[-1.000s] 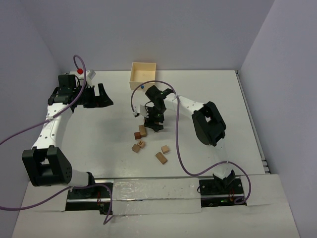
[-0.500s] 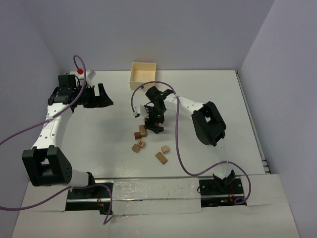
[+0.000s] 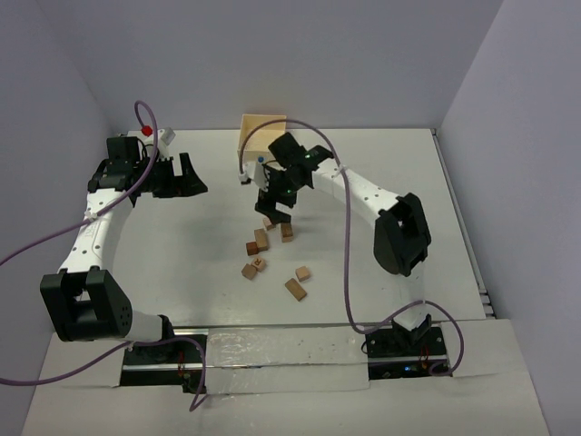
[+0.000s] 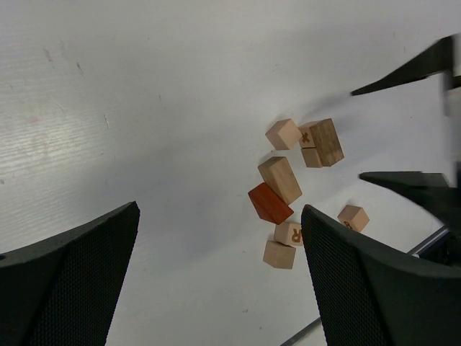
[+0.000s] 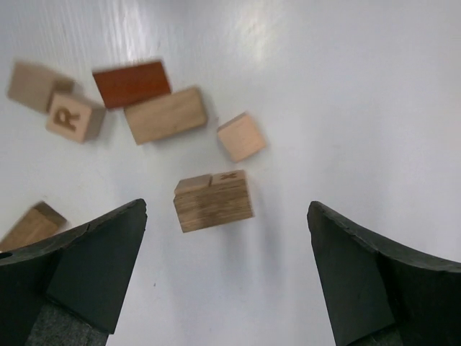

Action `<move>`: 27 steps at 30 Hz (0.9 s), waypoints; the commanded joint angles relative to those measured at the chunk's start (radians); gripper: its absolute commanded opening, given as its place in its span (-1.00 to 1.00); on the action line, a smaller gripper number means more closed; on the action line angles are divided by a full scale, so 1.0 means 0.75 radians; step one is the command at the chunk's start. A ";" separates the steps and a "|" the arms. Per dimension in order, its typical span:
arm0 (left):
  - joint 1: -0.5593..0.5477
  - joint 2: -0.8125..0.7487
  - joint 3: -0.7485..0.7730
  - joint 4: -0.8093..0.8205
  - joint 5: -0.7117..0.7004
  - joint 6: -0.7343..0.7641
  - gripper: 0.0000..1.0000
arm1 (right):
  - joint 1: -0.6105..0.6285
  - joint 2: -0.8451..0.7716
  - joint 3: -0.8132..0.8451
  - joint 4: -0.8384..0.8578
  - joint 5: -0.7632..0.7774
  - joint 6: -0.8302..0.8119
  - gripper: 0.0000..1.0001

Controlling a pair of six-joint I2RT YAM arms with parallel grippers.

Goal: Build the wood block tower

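Several small wood blocks lie loose mid-table. In the right wrist view a dark grained brick sits tight against two small cubes, one marked X. I cannot tell if it rests on them or beside them. This cluster also shows in the top view and the left wrist view. No tall tower shows. My right gripper hangs open and empty above that cluster. My left gripper is open and empty at the far left, well away from the blocks.
A red brick, a tan brick, a cube marked R and a pale cube lie close by. More blocks lie nearer the arms. A pale square wooden box stands at the back.
My right gripper has risen and pulled back from the blocks, leaving the brick and two cubes on the table. The left arm has not moved.
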 commanded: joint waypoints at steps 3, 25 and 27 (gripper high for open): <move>-0.006 -0.047 0.036 0.032 -0.061 -0.032 0.98 | 0.002 -0.271 0.161 0.175 0.038 0.405 0.99; 0.001 0.012 0.101 0.024 -0.088 -0.109 0.98 | 0.039 -0.119 -0.140 0.051 0.486 1.597 0.04; 0.001 0.015 0.101 0.022 -0.089 -0.114 0.99 | 0.040 -0.060 -0.131 0.020 0.460 1.655 -0.04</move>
